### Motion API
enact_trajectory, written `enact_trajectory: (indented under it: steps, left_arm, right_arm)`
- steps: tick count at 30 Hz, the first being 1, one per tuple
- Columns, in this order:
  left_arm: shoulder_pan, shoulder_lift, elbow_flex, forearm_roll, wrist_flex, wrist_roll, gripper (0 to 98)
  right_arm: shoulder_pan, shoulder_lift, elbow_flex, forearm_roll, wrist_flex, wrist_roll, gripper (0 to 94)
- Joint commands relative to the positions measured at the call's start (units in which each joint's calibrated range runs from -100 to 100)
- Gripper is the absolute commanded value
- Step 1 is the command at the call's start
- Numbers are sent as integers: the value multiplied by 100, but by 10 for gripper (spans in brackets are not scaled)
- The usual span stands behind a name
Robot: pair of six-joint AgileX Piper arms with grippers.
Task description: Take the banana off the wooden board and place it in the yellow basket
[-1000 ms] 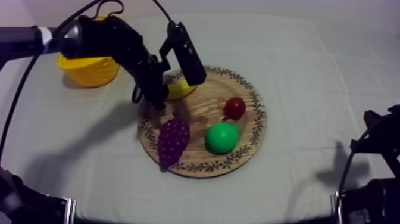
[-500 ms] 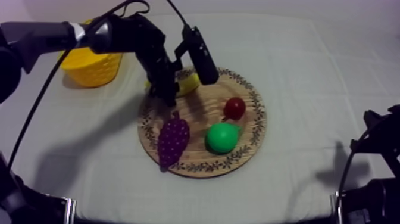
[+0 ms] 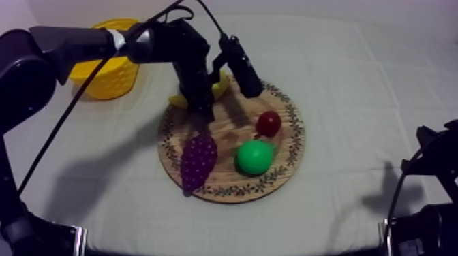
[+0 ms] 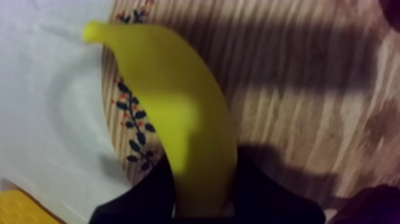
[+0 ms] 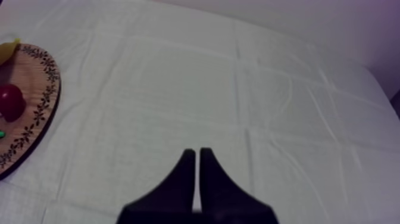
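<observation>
Cloth (image 4: 47, 113) and board (image 4: 132, 116) rim underlie the banana (image 4: 172, 113), its end hidden, gripped by the left end effector (image 4: 203, 199).

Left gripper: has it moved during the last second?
Yes. The left gripper, shut on the banana, has shifted inward over the wooden board, away from the yellow basket.

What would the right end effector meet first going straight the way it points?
Likely just the cloth: the right end effector points across it, with the board off to one side. Depth is unclear.
</observation>
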Motion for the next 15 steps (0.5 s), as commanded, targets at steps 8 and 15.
enact_trajectory:
  steps: [8, 15]
  left_arm:
    - [-13, -695, -110, -211, 289, 267, 271]
    - [-397, -1607, -966, -521, 975, 251, 238]
  right_arm:
    - [3, -5, 5, 1, 1, 0, 4]
    - [3, -5, 5, 1, 1, 0, 4]
